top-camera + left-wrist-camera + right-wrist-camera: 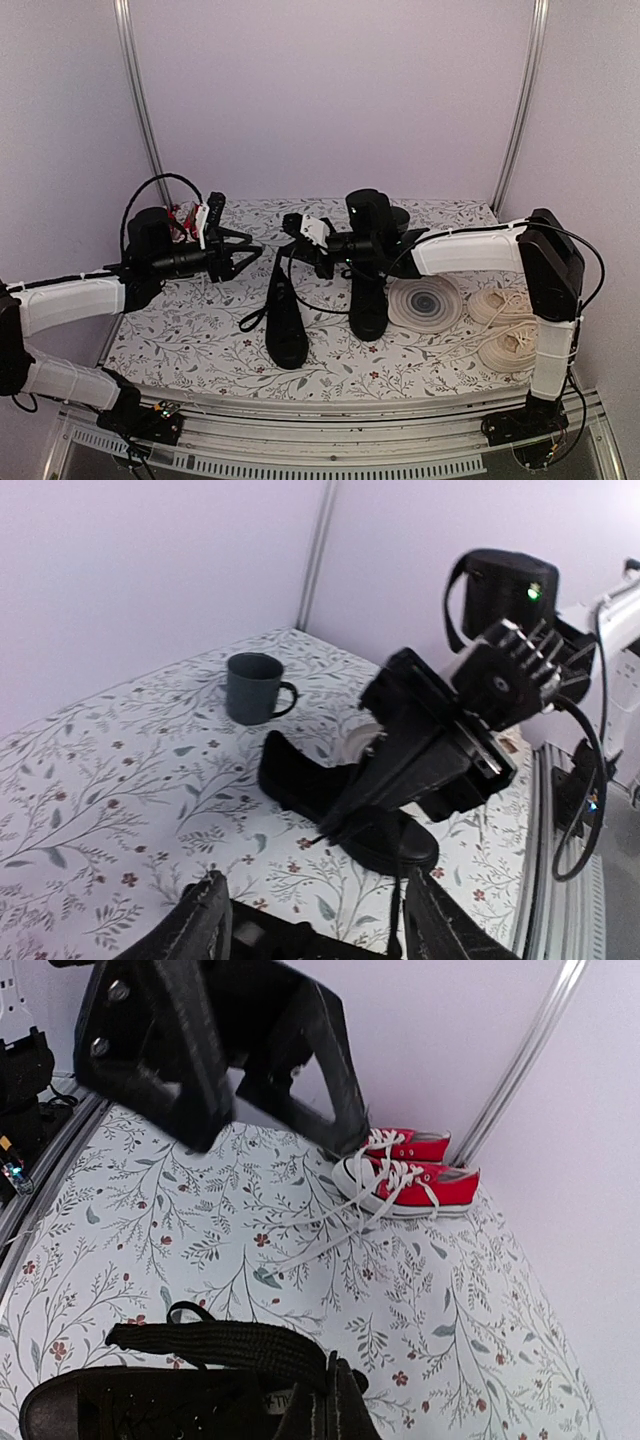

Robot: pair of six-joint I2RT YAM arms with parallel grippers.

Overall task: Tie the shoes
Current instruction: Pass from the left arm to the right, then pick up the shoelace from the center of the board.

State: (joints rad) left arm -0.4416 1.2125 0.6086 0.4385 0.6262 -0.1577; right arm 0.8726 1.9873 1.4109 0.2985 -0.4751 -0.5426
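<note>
Pair of black shoes lies mid-desk, side by side, toes toward the arm bases: left shoe, right shoe; no bow or knot visible on either, so I judge the tying barely begun, with both shoes left to do.

A flat black lace trails loose off the left shoe onto the desk; the right wrist view shows a strap-like lace running up to the right end effector's fingertips, above the shoe; the right arm's own thin cable arcs between the shoes toward the right end effector.

Left end effector hovers above the desk left of the shoes; fingers spread apart, nothing seen between them.

Right end effector hangs over the heel end of the shoes; fingers look closed on the black lace in its own view.

Room: the two end effectors are near each other over the shoes, so any crossing pull risks contact, by my reading; open desk in front of the left shoe and to its left.

Clutter: red sneakers at the back left corner; dark mug behind the shoes; coiled mat just beside the right shoe; cream sneakers at the right edge; back and side walls close in.
</note>
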